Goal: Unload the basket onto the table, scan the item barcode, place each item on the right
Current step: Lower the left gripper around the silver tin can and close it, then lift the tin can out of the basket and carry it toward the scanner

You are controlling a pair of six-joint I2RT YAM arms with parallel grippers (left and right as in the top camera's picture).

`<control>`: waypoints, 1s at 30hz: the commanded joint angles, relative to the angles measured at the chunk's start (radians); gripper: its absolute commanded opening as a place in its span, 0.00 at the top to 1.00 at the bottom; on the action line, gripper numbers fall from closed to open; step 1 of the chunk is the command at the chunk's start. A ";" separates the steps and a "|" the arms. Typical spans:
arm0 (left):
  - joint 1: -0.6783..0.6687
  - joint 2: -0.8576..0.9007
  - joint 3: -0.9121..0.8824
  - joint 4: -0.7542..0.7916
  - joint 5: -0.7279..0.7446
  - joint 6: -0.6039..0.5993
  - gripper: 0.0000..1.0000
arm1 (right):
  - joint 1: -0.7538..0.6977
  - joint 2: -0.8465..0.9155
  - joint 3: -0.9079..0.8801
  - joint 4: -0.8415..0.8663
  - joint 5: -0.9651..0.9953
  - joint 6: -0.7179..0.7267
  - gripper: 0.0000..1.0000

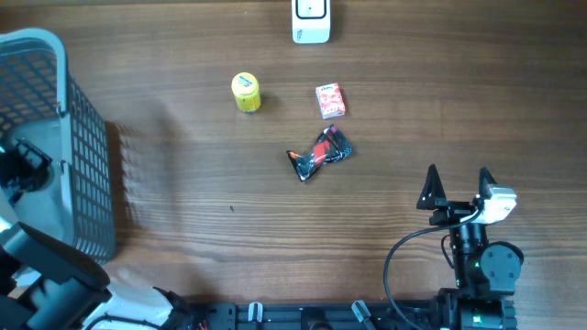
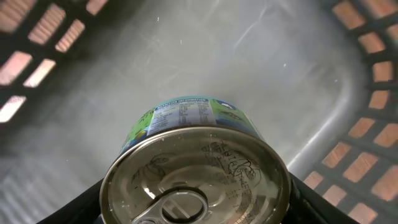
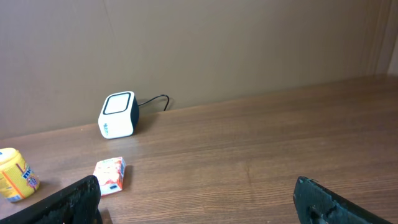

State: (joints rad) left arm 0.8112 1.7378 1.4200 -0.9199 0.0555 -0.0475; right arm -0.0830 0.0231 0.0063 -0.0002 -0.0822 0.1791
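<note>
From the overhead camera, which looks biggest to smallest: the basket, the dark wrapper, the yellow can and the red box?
1. Basket
2. Dark wrapper
3. Yellow can and red box: they look about alike, so unranked.

Three small things cluster mid-table [image 1: 229,238]: a yellow tub [image 1: 246,93], a red box [image 1: 329,100] near it on the right, and a dark wrapper [image 1: 319,154] just in front of the box, with a narrow gap only between box and wrapper but wide bare wood in front and to the right. The scanner [image 1: 311,20] stands at the far edge, with an open lane between it and the box. The left gripper [image 2: 196,205] sits down inside the basket [image 1: 92,165], lattice walls near on both sides and a tin [image 2: 196,168] filling the gap between its fingers; the right gripper [image 1: 456,188], jaws spread, has free wood all round.
</note>
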 commanded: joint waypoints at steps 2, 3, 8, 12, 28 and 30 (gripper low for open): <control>-0.005 -0.026 0.087 0.006 0.080 -0.037 0.34 | 0.005 0.002 -0.001 0.003 0.000 0.007 0.00; -0.005 -0.031 0.098 0.006 0.090 -0.045 0.34 | 0.005 0.002 -0.001 0.003 0.000 0.006 0.00; -0.005 -0.058 0.153 0.008 0.169 -0.055 0.34 | 0.005 0.002 -0.001 0.003 0.000 0.006 0.00; -0.005 -0.088 0.192 0.014 0.188 -0.074 0.35 | 0.005 0.002 -0.001 0.003 0.000 0.006 0.00; -0.051 -0.216 0.211 0.087 0.270 -0.096 0.36 | 0.005 0.002 -0.001 0.003 0.000 0.006 0.00; -0.070 -0.228 0.211 0.094 0.270 -0.096 0.36 | 0.005 0.002 -0.001 0.003 0.000 0.007 0.00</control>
State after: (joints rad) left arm 0.7750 1.5608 1.6005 -0.8440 0.2947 -0.1272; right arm -0.0830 0.0231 0.0063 -0.0002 -0.0822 0.1791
